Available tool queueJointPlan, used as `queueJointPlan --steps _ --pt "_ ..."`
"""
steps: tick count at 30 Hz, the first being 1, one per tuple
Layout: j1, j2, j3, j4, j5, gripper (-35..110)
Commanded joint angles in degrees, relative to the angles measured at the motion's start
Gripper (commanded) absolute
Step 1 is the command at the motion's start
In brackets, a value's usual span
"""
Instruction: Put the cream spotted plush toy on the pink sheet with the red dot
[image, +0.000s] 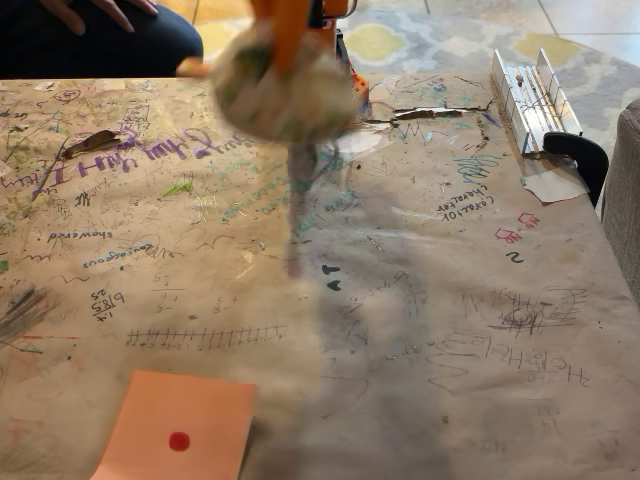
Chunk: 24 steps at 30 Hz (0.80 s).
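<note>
Scribbled table cover (420, 330): handwriting mostly unreadable; digit "2" legible near right edge.

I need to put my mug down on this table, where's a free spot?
The broad middle of the table, right of the pink sheet and below the raised plush toy, lies bare. The left side above the sheet is bare too. The far right corner is crowded by a metal bracket and a paper scrap.

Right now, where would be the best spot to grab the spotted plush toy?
The cream spotted plush toy is already up in the air, blurry, with the orange hand clamped on its top. That looks right: grab across the middle of its soft, rounded body from above, where it squashes easily. The pink sheet lies flat near the front edge.
</note>
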Motion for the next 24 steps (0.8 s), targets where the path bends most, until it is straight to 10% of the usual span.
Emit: queueJointPlan --steps 1,12,18,20,24 --pt "-4.1 12.0 -6.3 5.6 1.8 0" --pt "-5.4 20.4 -9.4 -4.3 11.1 0" --pt "-0.2 -2.6 1.4 -40.0 5.0 0" --pt "5.4 -40.3 -21.7 -40.5 6.2 0" --pt "11.4 -112.1 -113.8 3.3 4.4 0"
